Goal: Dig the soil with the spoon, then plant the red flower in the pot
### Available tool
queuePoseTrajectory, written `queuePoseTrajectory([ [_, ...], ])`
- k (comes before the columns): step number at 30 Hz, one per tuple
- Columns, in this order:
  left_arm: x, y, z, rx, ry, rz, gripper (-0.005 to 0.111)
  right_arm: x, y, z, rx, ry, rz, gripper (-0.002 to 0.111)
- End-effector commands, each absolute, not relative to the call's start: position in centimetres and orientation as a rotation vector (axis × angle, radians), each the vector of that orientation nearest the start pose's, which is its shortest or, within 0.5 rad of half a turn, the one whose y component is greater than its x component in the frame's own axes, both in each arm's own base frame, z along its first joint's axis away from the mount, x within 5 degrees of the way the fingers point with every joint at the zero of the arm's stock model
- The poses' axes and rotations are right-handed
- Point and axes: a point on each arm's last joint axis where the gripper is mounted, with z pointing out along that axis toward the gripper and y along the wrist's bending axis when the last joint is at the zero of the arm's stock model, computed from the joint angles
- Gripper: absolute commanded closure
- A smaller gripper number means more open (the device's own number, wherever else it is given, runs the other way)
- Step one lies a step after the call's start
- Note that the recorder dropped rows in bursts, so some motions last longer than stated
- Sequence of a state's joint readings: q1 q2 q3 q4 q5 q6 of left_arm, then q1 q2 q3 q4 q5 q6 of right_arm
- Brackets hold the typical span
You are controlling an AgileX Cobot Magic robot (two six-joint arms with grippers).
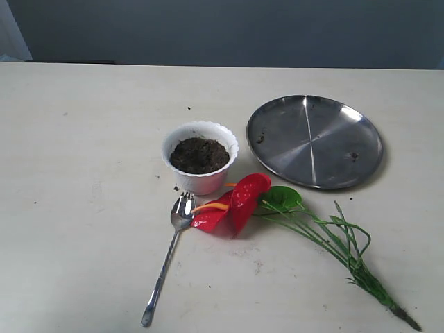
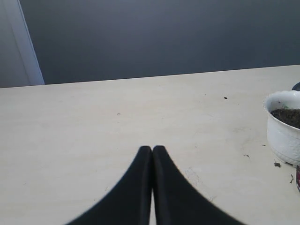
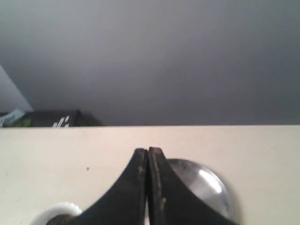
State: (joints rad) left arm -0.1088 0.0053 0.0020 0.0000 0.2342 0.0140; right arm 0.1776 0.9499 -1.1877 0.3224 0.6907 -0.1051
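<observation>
Spoon [image 1: 166, 258] is lying nearest the camera on the table [image 1: 83, 208], handle end pointing near-left, bowl sitting further back w/ its tip just beside the pot's base. Bowl is facing up, shiny, and appears to be touching or almost touching the flower's left bloom; can't tell which.

Flower [image 1: 239, 201] is lying flat on the table right of the spoon bowl, just near of the pot. Two red blooms are lying side by side, orange spike crossing the left one, green leaf [image 1: 281, 198] sitting right of the blooms. Thin green stems [image 1: 333, 239] are trailing off to the near right, ending close to the table's near edge.

Pot [image 1: 200, 166] is standing upright approx. mid-table, white, scalloped rim. Soil [image 1: 199, 155] is filling it almost to the rim, dark and crumbly. A few crumbs are lying on the table around the base.

Steel plate [image 1: 316, 141] is sitting right of the pot, apart from it, w/ a few dark specks on it. Its near-left rim is lying close to the leaf, not touching.

Neither arm is showing in the exterior view. Left gripper [image 2: 152, 151] is hovering over bare table, fingers clenched tip to tip, holding nothing; pot is showing at the edge of that wrist view. Right gripper [image 3: 148, 153] is likewise pressed closed and empty, w/ the plate [image 3: 206, 185] beyond its tips and the pot rim [image 3: 58, 209] off to one side.
</observation>
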Motion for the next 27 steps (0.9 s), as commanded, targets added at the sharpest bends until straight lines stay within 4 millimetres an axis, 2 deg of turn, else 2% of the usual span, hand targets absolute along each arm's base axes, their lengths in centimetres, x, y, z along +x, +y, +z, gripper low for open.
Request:
queuePoseTrajectory([
  [1,5.5,-0.6,19.2,0.104,1.713,-0.075,0.106,20.3,8.5,42.7,-0.333,2.062,0.443,0.109],
  [3,5.5,-0.6,19.2,0.104,1.713,-0.075,0.106,20.7,10.7,41.3,-0.385,2.132,0.424,0.109],
  [8,5.5,-0.6,19.2,0.104,1.713,-0.075,0.106,19.7,17.2,37.3,-0.47,2.258,0.316,0.109],
  [10,5.5,-0.6,19.2,0.104,1.713,-0.075,0.106,19.0,20.2,35.5,-0.483,2.295,0.28,0.109],
  [14,5.5,-0.6,19.2,0.104,1.713,-0.075,0.106,16.3,26.7,31.3,-0.587,2.355,0.311,0.109],
  [17,5.5,-0.6,19.2,0.104,1.713,-0.075,0.106,15.0,30.3,27.5,-0.701,2.398,0.306,0.109],
  [21,5.5,-0.6,19.2,0.104,1.713,-0.075,0.106,14.6,32.6,23.5,-0.737,2.462,0.281,0.109],
  [25,5.5,-0.6,19.2,0.104,1.713,-0.075,0.106,14.3,33.2,22.0,-0.711,2.539,0.307,0.107],
  [27,5.5,-0.6,19.2,0.104,1.713,-0.075,0.106,14.0,33.5,21.9,-0.723,2.55,0.354,0.096],
])
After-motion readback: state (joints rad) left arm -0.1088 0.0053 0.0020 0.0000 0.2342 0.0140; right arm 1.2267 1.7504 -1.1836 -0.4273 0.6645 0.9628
